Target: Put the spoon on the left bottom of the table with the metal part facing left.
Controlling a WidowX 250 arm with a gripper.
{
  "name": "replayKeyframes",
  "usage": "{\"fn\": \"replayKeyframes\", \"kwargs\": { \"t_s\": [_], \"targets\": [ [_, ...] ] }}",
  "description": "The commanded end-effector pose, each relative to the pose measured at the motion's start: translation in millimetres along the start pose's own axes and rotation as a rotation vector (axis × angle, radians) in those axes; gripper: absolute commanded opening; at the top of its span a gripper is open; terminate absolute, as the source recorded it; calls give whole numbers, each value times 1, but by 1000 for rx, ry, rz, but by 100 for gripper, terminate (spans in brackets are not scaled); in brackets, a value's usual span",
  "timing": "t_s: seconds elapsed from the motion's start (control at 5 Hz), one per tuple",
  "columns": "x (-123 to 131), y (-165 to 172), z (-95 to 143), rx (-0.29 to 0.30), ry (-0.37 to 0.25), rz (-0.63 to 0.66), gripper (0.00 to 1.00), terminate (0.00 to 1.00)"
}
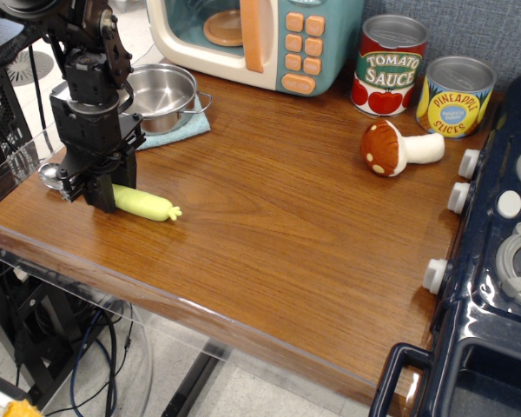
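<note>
We are seeing the tool [94, 193] sitting low at the near-left corner of the surface [278, 234], its fingers closed around the spoon [137, 201] near where handle meets bowl. The pale yellow-green handle is lying along the wood, pointing right, its nubbed end free. The metal part [49, 175] is peeking out on the tool's left side, close to the clear acrylic edge. Behind the arm, a steel pot [161, 85] is resting on a blue cloth [181, 129]. A plush mushroom [398, 148] is lying well apart, toward the right.
</note>
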State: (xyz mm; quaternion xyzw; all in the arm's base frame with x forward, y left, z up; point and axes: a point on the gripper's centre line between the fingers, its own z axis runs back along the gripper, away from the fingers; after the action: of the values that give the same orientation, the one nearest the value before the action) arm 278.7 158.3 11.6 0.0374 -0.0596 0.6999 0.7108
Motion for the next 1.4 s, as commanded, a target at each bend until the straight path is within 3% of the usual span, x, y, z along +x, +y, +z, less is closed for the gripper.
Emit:
{"fn": "replayKeyframes", "kwargs": {
  "t_s": [0.0, 0.4, 0.8, 1.2],
  "targets": [
    [-11, 20, 19, -30, -12, 11, 100, 0],
    [-11, 17, 36, -38, -18, 2, 100, 0],
    [-17, 12, 78, -120, -24, -9, 100, 0],
    [-17, 12, 78, -120, -24, -9, 100, 0]
  ]
}}
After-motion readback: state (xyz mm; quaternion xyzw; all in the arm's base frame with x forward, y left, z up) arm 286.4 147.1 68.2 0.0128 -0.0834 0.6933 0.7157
